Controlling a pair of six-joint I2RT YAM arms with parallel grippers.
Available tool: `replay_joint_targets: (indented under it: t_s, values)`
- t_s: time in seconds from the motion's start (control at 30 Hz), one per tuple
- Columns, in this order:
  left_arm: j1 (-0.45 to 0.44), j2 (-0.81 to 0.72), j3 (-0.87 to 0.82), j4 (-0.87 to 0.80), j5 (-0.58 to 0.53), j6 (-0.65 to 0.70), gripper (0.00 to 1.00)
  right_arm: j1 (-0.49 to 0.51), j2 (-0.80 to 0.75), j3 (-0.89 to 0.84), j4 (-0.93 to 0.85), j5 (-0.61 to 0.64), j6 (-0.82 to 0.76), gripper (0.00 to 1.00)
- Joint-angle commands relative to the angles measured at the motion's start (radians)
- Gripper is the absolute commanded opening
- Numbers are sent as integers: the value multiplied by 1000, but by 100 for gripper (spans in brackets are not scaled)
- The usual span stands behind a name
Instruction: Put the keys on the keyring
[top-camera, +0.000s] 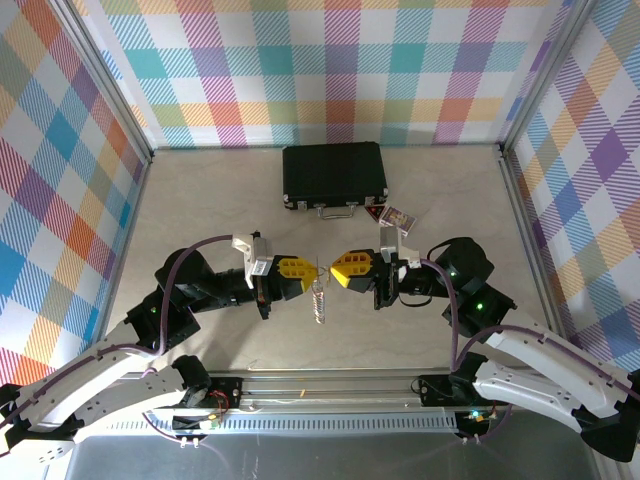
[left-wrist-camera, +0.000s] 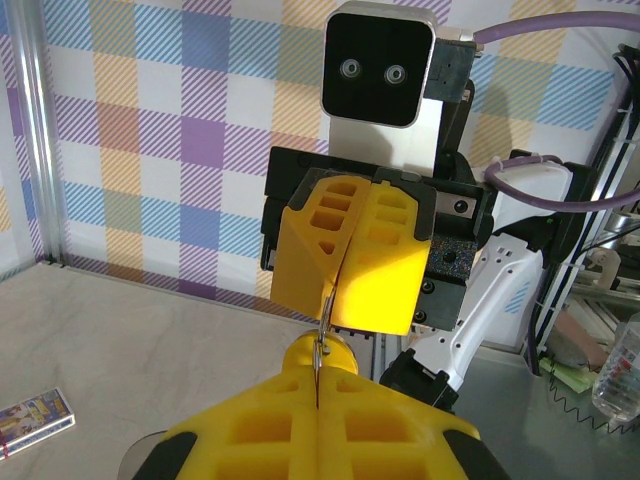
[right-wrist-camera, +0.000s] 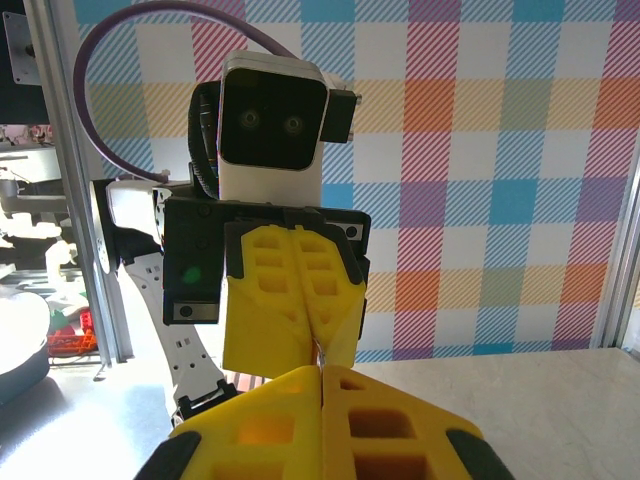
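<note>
Near side of the case, left gripper and right gripper meet tip to tip, both clamped tight: left on the keyring, right's hold unclear. Keyring dangles between them. Best keep it steady and feed slowly.

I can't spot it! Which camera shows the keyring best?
Top view: the keyring dangles between the left hand and right hand. Left wrist view catches a thin metal sliver; in the right wrist view yellow fingers cover it.
</note>
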Motion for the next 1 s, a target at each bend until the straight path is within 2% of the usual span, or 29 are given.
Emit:
replay_joint_targets:
  t_s: [0.0, 0.97]
  values:
    - [-11, -9, 16, 57, 9, -8, 0, 10, 2, -10, 31, -5, -9, 0]
    - [-10, -4, 24, 53, 23, -21, 0, 19, 7, -27, 30, -21, -65, 0]
